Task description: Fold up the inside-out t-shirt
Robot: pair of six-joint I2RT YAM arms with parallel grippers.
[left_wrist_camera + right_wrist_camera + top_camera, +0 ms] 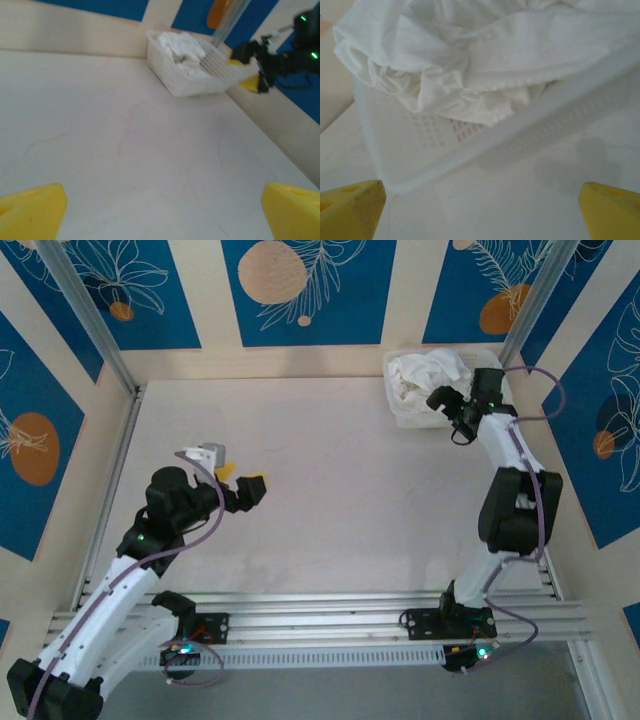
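Wrist close-up shows meshed basket [420, 137] holding shirt [470, 60]; left tool [162, 212], right tool [481, 210] spread.

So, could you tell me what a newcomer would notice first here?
The crumpled white t-shirt heaped in the white mesh basket at the table's far right corner stands out. The right hand hovers open just before it; the left hand hangs open over the table's left.

A white plastic mesh basket [403, 420] stands on the pale table [330, 490] at about one o'clock, close to the back wall. Its side wall [410, 145] is pierced with small square holes. Blue panels [300, 290] with white leaf outlines and orange discs line the walls from nine to three o'clock. Aluminium posts [85, 315] rise at eleven and one o'clock, and slotted aluminium rails [350, 608] run along six o'clock.
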